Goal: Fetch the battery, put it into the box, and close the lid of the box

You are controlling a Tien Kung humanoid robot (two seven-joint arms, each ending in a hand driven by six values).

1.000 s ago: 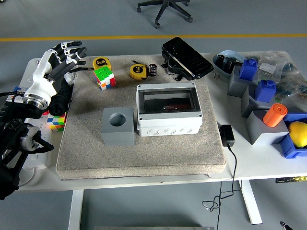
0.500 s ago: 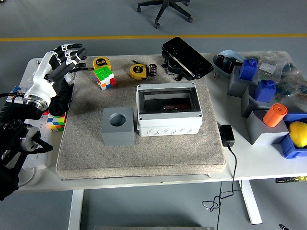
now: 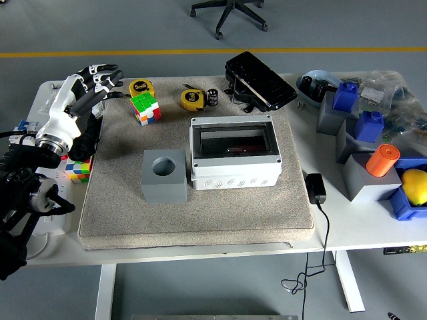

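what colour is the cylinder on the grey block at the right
Orange; the cylinder stands on a grey block, clearest in the head view.

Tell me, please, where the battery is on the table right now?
In the head view, the battery stands at the far edge of the grey mat, just right of the yellow tape measure and behind the open box.

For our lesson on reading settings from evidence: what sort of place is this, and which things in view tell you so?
Probably a robotics lab or workshop. A robot hand reaches over a white table crowded with practice items: a grey box, tape measures, a puzzle cube. An office chair stands on the bare grey floor.
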